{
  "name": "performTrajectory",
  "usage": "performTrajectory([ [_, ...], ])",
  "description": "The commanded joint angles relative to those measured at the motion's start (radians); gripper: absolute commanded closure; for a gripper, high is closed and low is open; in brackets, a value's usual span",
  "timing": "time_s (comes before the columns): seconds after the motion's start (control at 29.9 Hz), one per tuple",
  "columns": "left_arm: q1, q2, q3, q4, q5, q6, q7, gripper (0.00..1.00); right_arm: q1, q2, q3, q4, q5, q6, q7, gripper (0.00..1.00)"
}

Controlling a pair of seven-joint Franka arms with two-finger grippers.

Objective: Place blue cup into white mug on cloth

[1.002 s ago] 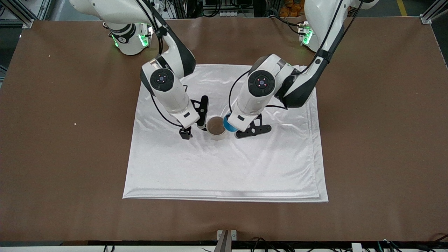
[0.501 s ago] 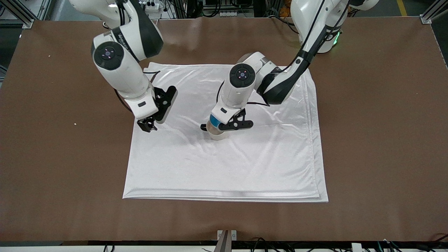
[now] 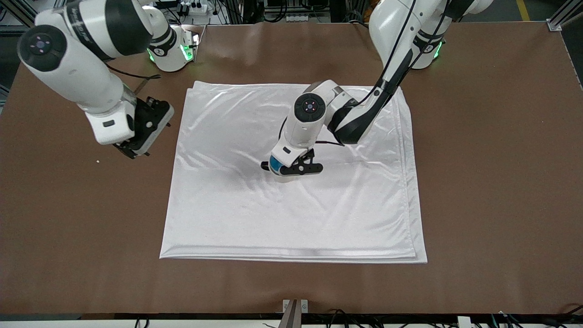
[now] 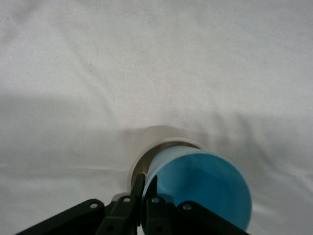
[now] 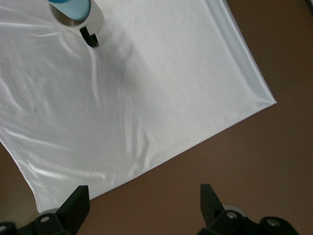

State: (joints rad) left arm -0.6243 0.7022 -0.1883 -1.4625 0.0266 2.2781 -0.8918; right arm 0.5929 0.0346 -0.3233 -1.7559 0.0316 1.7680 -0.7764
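Light-blue handleless cup, pinched by the left hand, sits tilted in the cream mug; releasing could tip both.

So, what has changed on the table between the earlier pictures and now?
The left gripper, shut on the blue cup, carried it from beside the white mug to over it and lowered its base into the mouth. The right gripper, open, drew back from the mug to over bare table toward the right arm's end. The mug and the cloth stayed in place.
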Motion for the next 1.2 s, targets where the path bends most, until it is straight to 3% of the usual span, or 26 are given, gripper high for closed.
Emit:
performTrajectory([
  [0.0, -0.012, 0.029, 0.01, 0.025, 0.053, 0.012, -0.024, 1.0, 0.004, -0.004, -0.051, 0.102, -0.039, -0.1, 0.029, 0.0],
  [0.07, -0.011, 0.034, 0.009, 0.025, 0.055, 0.012, -0.024, 1.0, 0.002, -0.004, -0.069, 0.13, -0.041, -0.128, 0.048, 0.0],
  [0.1, -0.011, 0.034, 0.009, 0.025, 0.055, 0.012, -0.022, 0.92, 0.002, -0.004, -0.082, 0.137, -0.041, -0.139, 0.06, 0.0],
  [0.13, -0.008, 0.034, 0.009, 0.025, 0.053, 0.012, -0.022, 0.79, 0.001, -0.005, -0.092, 0.145, -0.041, -0.15, 0.071, 0.0],
  [0.17, -0.006, 0.034, 0.009, 0.025, 0.052, 0.012, -0.022, 0.59, 0.001, -0.005, -0.103, 0.151, -0.041, -0.16, 0.071, 0.0],
  [0.23, -0.008, 0.034, 0.009, 0.025, 0.056, 0.012, -0.018, 0.05, 0.001, -0.015, -0.122, 0.159, -0.041, -0.186, 0.074, 0.0],
  [0.27, -0.011, 0.034, 0.01, 0.024, 0.059, 0.012, -0.018, 0.0, -0.001, -0.027, -0.132, 0.159, -0.041, -0.194, 0.074, 0.0],
  [0.43, -0.011, 0.023, 0.009, 0.025, 0.062, 0.009, -0.022, 0.0, -0.01, -0.039, -0.172, 0.164, -0.039, -0.2, 0.074, 0.0],
  [0.57, -0.006, 0.008, 0.01, 0.025, 0.065, 0.003, -0.019, 0.0, -0.093, -0.03, -0.145, 0.206, -0.022, -0.202, 0.075, 0.0],
  [0.9, 0.089, -0.027, 0.009, 0.007, 0.153, -0.025, 0.086, 0.0, -0.313, -0.018, 0.076, 0.268, -0.039, -0.199, 0.092, 0.0],
  [1.17, 0.265, -0.053, -0.003, 0.007, 0.139, -0.13, 0.31, 0.0, -0.475, -0.009, 0.256, 0.289, -0.042, -0.2, 0.157, 0.0],
])
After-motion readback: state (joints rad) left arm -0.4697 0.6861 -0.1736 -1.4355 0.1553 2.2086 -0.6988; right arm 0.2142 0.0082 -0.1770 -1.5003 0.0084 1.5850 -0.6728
